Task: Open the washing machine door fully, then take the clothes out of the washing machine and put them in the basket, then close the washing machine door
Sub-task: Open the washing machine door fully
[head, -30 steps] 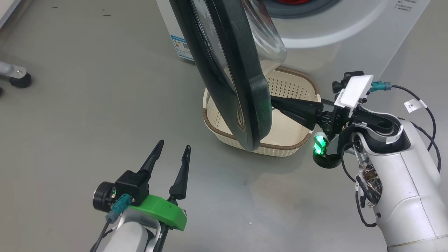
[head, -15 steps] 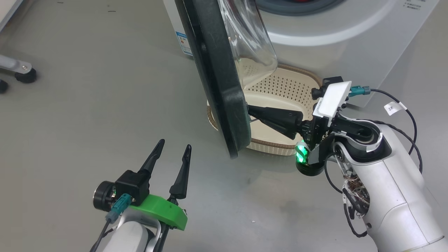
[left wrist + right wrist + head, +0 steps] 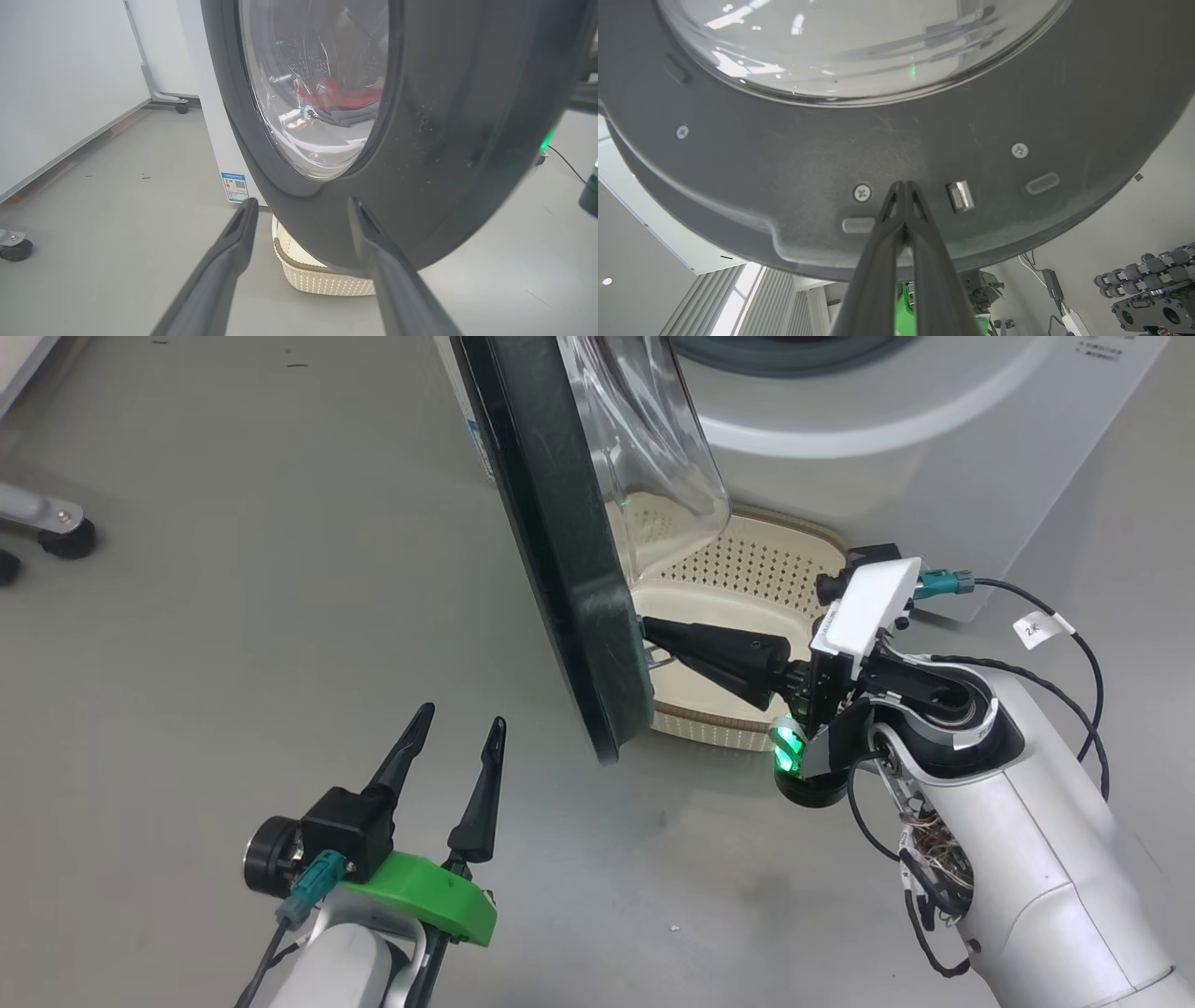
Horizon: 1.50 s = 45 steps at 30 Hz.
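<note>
The washing machine door (image 3: 560, 569) stands partly open and edge-on over the basket (image 3: 747, 579), which sits on the floor against the white washing machine (image 3: 887, 420). My right gripper (image 3: 644, 627) is shut, its tips pressed against the door's inner face (image 3: 784, 154) just below the glass bowl; the right gripper (image 3: 903, 184) touches beside a screw. My left gripper (image 3: 457, 723) hovers open and empty well above the floor, facing the door's outer side (image 3: 444, 163). Through the glass, red clothes (image 3: 345, 95) lie in the drum. Under the door shows the basket's corner (image 3: 322, 280).
A wheeled metal leg (image 3: 56, 532) stands at the far left, and a white panel wall (image 3: 56, 84) runs along that side. A blue sticker (image 3: 235, 185) marks the machine's front. Grey floor stretches left of the door.
The door has swung further open towards the left, with my shut right gripper following against its inner face. The left gripper has stayed put and open.
</note>
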Tool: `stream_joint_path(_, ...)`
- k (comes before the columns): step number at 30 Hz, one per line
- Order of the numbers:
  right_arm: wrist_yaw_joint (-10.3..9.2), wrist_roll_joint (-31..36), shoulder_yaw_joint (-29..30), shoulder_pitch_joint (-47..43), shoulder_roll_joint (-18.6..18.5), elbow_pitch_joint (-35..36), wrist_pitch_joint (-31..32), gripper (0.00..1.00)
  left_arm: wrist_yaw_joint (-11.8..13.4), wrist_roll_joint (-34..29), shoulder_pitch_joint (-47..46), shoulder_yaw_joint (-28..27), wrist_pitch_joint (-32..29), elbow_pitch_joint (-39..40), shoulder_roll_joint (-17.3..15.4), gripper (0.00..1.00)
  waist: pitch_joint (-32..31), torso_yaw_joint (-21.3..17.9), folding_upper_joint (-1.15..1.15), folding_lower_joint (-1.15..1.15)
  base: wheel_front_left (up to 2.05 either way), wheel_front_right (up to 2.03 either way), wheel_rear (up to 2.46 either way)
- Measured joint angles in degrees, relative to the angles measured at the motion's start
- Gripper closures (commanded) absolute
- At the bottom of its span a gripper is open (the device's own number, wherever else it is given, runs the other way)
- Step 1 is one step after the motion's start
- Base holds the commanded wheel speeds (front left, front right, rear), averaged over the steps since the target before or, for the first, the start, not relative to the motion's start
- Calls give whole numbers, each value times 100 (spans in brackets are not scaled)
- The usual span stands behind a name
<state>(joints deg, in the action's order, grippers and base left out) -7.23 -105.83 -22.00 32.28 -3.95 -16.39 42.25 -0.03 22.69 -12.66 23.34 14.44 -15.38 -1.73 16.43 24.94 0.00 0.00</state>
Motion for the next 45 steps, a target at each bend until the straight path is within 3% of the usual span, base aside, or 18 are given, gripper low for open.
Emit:
stream_joint_path(5,21,96,237,-148,1,-38,-236,100,-1,8,0,-40,0,76,0,0,-137,-51,0,0,0,0,0)
stream_joint_path(9,216,497,203,-263,-222,-57,-424,100,-1,1,2,-121,0,69,-2,0,-285,-118,0,0,0,0,0)
stream_joint_path(18,844,1757,-20,-498,-825,25,-1122,100,-1,-134,67,-438,0,46,-13,0,-596,-382,0,0,0,0,0)
stream_joint_path(23,1234,2898,-174,-613,-1284,130,-1820,100,2,-163,220,-656,0,55,-87,0,-764,-620,0,0,0,0,0)
stream_joint_path(29,1273,3817,-230,-871,-1522,278,-2675,100,9,-178,341,-835,0,107,-94,0,-935,-926,0,0,0,0,0)
stream_joint_path(37,1317,4322,-269,-1433,-1507,397,-3538,100,8,-271,498,-1022,0,126,-120,0,-1103,-1303,0,0,0,0,0)
stream_joint_path(45,1323,5312,-328,-1775,-1791,439,-4487,100,-12,-314,632,-1117,0,138,-142,0,-1234,-1582,0,0,0,0,0)
